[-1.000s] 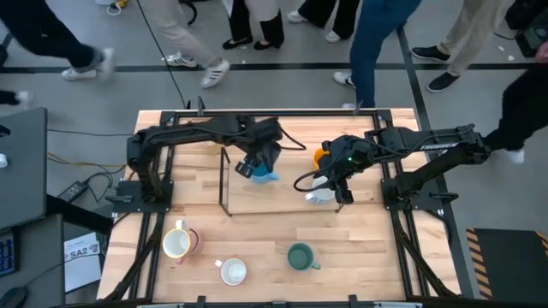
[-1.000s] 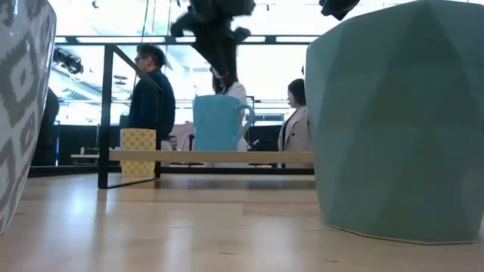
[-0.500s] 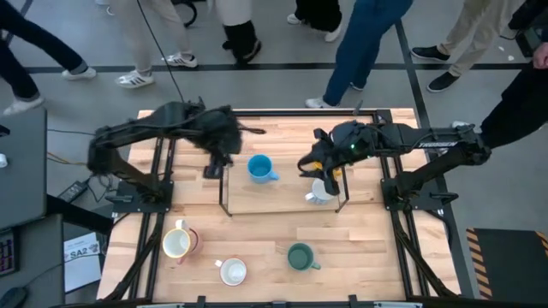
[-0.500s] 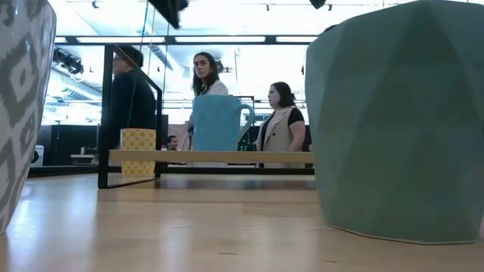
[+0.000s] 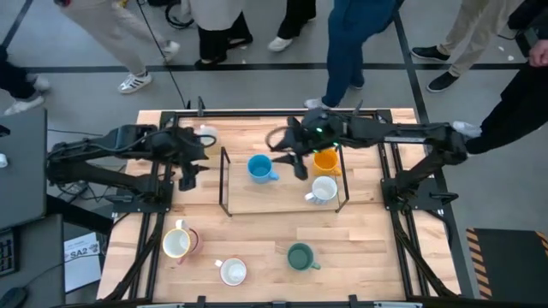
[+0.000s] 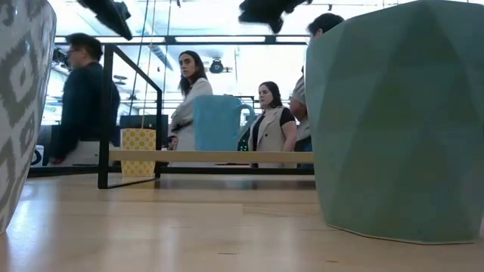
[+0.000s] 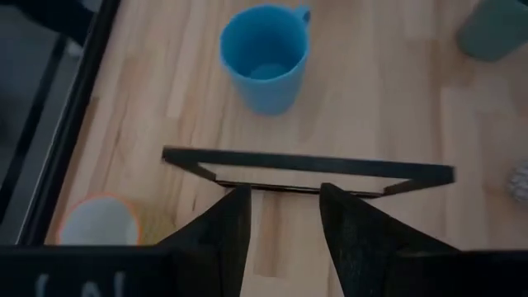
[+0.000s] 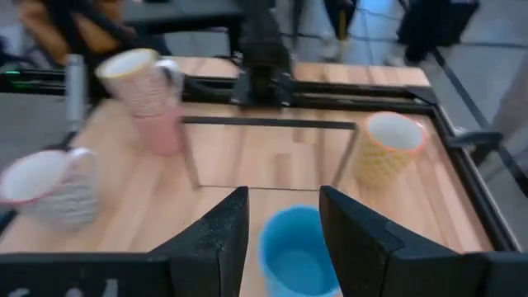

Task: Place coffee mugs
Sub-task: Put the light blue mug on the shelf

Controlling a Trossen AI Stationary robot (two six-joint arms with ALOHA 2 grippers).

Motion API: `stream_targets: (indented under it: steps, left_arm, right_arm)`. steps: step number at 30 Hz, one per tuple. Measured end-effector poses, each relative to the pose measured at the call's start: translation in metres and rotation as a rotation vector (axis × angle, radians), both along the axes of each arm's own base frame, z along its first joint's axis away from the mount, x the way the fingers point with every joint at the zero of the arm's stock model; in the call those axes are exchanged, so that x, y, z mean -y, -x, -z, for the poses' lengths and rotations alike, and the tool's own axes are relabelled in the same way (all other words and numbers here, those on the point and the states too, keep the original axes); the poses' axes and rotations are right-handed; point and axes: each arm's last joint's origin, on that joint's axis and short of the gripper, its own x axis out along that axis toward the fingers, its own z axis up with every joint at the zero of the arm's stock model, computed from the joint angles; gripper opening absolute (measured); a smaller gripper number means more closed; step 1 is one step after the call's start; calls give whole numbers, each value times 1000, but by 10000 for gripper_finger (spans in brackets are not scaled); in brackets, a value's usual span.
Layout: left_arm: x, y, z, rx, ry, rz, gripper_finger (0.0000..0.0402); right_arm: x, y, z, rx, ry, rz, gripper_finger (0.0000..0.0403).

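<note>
A blue mug [image 5: 259, 168] stands upright on the wooden board of a black-framed rack [image 5: 274, 204], with an orange mug [image 5: 326, 160] and a white mug [image 5: 323, 190] to its right. My right gripper [image 5: 296, 164] hovers open above the rack, between the blue and orange mugs; in its wrist view the blue mug [image 8: 297, 252] shows below the fingers. My left gripper [image 5: 186, 177] is open beyond the rack's left end and holds nothing; its wrist view looks over the frame bar at the blue mug [image 7: 264, 56].
A cream mug on a pink one [image 5: 177, 243], a white patterned mug [image 5: 233, 272] and a dark green mug [image 5: 300, 256] stand near the table's front edge. A yellow patterned mug [image 8: 388, 148] stands at the far left. People walk beyond the far edge.
My left gripper has drawn back from above the blue mug toward the table's left edge, rolling as it went; the mug stays upright on the rack. My right gripper has gone from over the white mug toward the table's left and now hovers beside the blue mug.
</note>
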Motion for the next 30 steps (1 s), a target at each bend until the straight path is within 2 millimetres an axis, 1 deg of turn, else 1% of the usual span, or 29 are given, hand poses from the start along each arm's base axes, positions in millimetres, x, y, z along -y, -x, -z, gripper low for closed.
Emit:
stream_targets:
  steps: [5,9,13,17,19,22,30]
  left_arm:
    - [1,12,20,31,-6,-31,153]
    - [1,14,35,51,-10,-33,153]
    - [1,12,46,43,-10,-33,153]
    - [1,12,52,24,-9,-33,153]
    - [1,12,52,24,-8,-33,153]
    - [1,11,51,31,-9,-33,153]
    - [0,10,51,41,-10,-33,153]
  right_arm:
    - [26,-35,14,-44,-7,55,155]
    - [42,-59,26,-105,-11,75,155]
    - [53,-80,41,-188,3,70,155]
    - [59,-95,56,-254,9,59,155]
    - [60,-100,64,-285,9,55,155]
    - [60,-101,69,-304,49,23,155]
    - [62,-98,75,-358,55,9,155]
